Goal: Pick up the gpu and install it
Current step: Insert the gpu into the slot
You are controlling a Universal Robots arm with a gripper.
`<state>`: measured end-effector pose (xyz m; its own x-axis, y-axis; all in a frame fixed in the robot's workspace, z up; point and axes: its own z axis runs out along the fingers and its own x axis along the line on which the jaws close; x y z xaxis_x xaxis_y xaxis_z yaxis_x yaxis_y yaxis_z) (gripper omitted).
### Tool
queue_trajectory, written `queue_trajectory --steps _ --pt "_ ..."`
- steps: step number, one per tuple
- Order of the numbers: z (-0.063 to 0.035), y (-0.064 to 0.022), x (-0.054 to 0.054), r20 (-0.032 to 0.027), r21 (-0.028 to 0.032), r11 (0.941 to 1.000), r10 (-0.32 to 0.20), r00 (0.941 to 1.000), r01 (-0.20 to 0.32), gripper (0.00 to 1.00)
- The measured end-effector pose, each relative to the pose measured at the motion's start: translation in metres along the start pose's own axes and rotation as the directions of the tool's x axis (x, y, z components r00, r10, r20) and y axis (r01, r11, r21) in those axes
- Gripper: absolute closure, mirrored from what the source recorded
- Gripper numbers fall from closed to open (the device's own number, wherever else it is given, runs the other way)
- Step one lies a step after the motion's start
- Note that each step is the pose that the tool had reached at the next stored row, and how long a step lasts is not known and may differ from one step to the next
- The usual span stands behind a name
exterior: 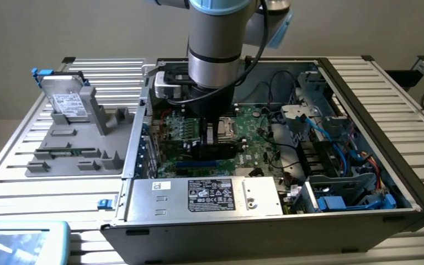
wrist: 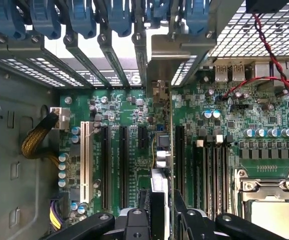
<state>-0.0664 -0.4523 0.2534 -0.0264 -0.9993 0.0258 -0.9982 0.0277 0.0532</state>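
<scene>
gpu [wrist: 159, 180]: thin card seen edge-on in wrist view, standing on its long edge over the mobo's expansion slots, btw two black fingers. In exterior view it's a black block just under the arm's wrist, inside the case.
gpu bracket end: silvery end points toward the case's rear slot openings, near the blue latches [wrist: 79, 17]. Can't tell if the card's lower edge is fully down in a slot.
end effector [wrist: 160, 222]: partly closed, fingers pinching the gpu from both faces, so the card is held.
arm [exterior: 213, 49]: comes straight down into the open case, w/ a dark cable looping beside it.
PC case [exterior: 271, 243]: lies on its side on the worktop, side panel off, mobo facing up.
mobo [wrist: 209, 115]: green board, black slots either side of the gpu.
white slot [wrist: 86, 160]: on the mobo, apart from the gpu, w/ black slots btw them.
CPU socket [wrist: 267, 205]: metal frame on the gpu's other side, beyond the memory slots [wrist: 209, 165].
yellow-sleeved cable [wrist: 34, 142]: plugged in at the mobo's edge, by the case wall.
red/black wire [wrist: 264, 55]: twisted pair running across the mobo's corner.
PSU [exterior: 205, 196]: silver box w/ black label, at the case's near edge in exterior view.
HDD [exterior: 68, 102]: silver w/ white label, propped on the grey tray [exterior: 72, 160], outside the case at the exterior view's left.
worktop [exterior: 388, 94]: slatted aluminium, carries case and tray.
</scene>
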Motion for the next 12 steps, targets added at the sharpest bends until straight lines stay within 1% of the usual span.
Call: queue_trajectory --steps 8,9,12 --pt "0.0020 0.0026 0.0000 -0.0001 -0.0021 1.0000 0.000 1.0000 0.000 0.71" --pt "0.0023 0.0027 0.0000 0.0001 -0.0027 1.0000 0.000 1.0000 0.000 0.71" --pt "0.0026 0.0028 0.0002 0.0001 -0.0074 1.0000 0.000 1.0000 0.000 0.71"
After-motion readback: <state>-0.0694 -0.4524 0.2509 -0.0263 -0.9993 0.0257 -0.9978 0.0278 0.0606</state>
